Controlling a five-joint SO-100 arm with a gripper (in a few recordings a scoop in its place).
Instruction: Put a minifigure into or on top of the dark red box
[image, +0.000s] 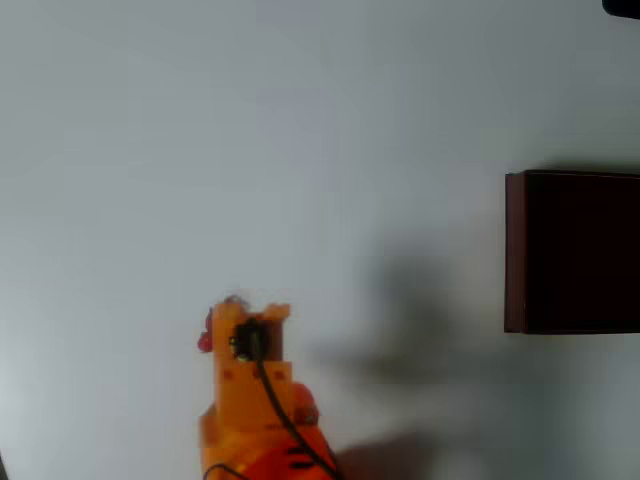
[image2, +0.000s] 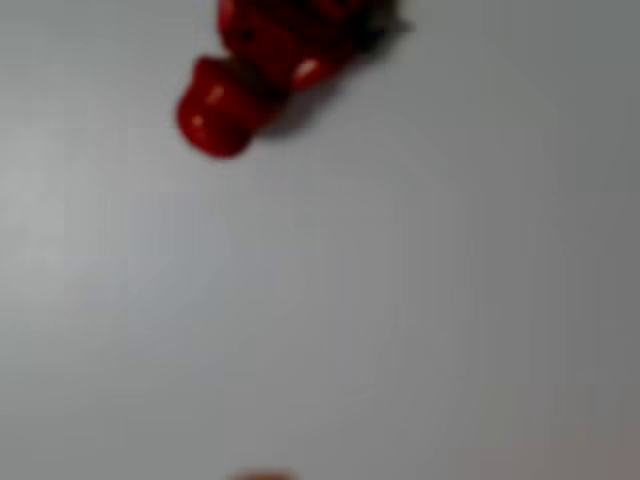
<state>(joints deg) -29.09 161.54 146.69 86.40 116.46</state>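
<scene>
Minifigure: a tiny red toy figure lying on the white table (image: 300, 130). In the overhead view a bit of it (image: 205, 338) peeks out at the left side of the orange arm's head, in the near-left part of the scene. In the wrist view it (image2: 262, 70) lies blurred at the top edge, partly cut off by it.
Long axis: in the wrist view it runs on a slant, from upper right down to lower left; the rounded red end points lower left. A small pale spot shows along its side. The overhead view shows too little of it to judge direction.
Gripper: the orange gripper (image: 235, 305) points toward the far side in the overhead view, short of the minifigure. I cannot tell whether the claw is released or clenched; the fingers are hidden beneath the arm's body.
Dark red box: at the right edge (image: 515, 250) in the overhead view, thin maroon walls, near-black interior, partly cut off by the frame, well apart from the minifigure and gripper.
</scene>
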